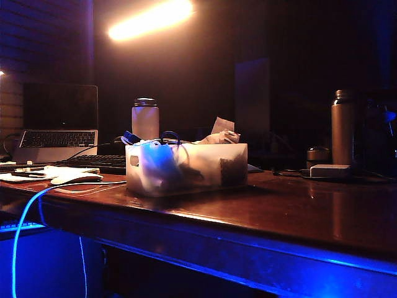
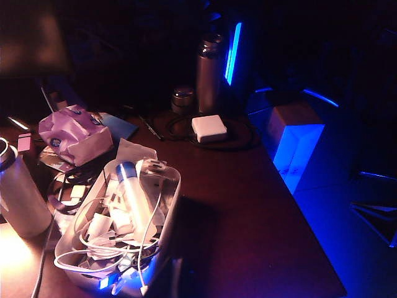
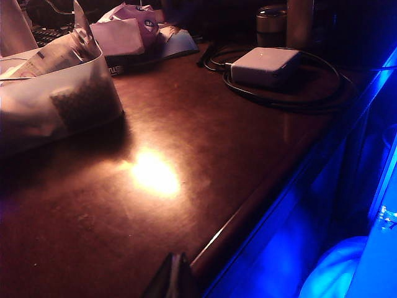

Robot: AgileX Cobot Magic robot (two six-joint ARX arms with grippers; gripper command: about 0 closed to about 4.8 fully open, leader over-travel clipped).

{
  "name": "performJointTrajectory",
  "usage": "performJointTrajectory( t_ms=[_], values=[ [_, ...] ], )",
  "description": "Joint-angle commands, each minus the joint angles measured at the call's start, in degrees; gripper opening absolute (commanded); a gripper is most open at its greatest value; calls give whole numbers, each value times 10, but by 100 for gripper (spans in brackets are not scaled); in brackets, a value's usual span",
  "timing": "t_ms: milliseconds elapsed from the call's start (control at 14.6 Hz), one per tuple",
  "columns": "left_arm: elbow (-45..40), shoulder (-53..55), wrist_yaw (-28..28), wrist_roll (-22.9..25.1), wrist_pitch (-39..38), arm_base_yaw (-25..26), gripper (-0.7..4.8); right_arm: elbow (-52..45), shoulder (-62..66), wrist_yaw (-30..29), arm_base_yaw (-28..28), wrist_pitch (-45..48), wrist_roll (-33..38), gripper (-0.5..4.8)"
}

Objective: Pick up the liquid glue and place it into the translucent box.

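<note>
The liquid glue (image 2: 134, 197), a whitish bottle with a blue cap, lies inside the translucent box (image 2: 172, 189) on a tangle of white cables. The same box (image 1: 205, 166) stands mid-table in the exterior view, and its end wall (image 3: 43, 105) shows in the right wrist view. My right gripper (image 3: 176, 259) is shut and empty, over the table's near edge, well away from the box. My left gripper (image 2: 177, 282) is only a dark shape just beside the box's near corner, above the table. Neither arm shows clearly in the exterior view.
A tall metallic thermos (image 1: 342, 127) and a small tin (image 2: 182, 98) stand at the back right, by a white charger block (image 3: 263, 65) ringed by its cable. A white flask (image 1: 145, 119) stands behind the box. A laptop (image 1: 59, 124), keyboard (image 1: 93, 162) and crumpled purple wrapper (image 2: 71, 133) fill the left.
</note>
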Motion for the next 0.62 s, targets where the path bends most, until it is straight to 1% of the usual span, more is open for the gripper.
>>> performJointTrajectory(
  t_ms=[69, 206, 343, 412, 481, 618],
  values=[
    [3, -1, 2, -1, 4, -1, -5, -2, -1, 0, 0, 4, -1, -5],
    [3, -1, -1, 0, 5, -1, -5, -2, -1, 1, 0, 4, -1, -5],
    [2, -1, -22, 6, 9, 0, -5, -2, -1, 0, 0, 4, -1, -5],
    [-4, -1, -55, 8, 14, 4, -5, -2, -1, 0, 0, 3, -1, -5],
    [-26, -1, -83, 15, 33, 21, -5, -2, -1, 0, 0, 4, -1, -5],
    [-96, -11, -64, 3, 82, 56, -5, -2, -1, 0, 0, 4, -1, -5]
  ],
)
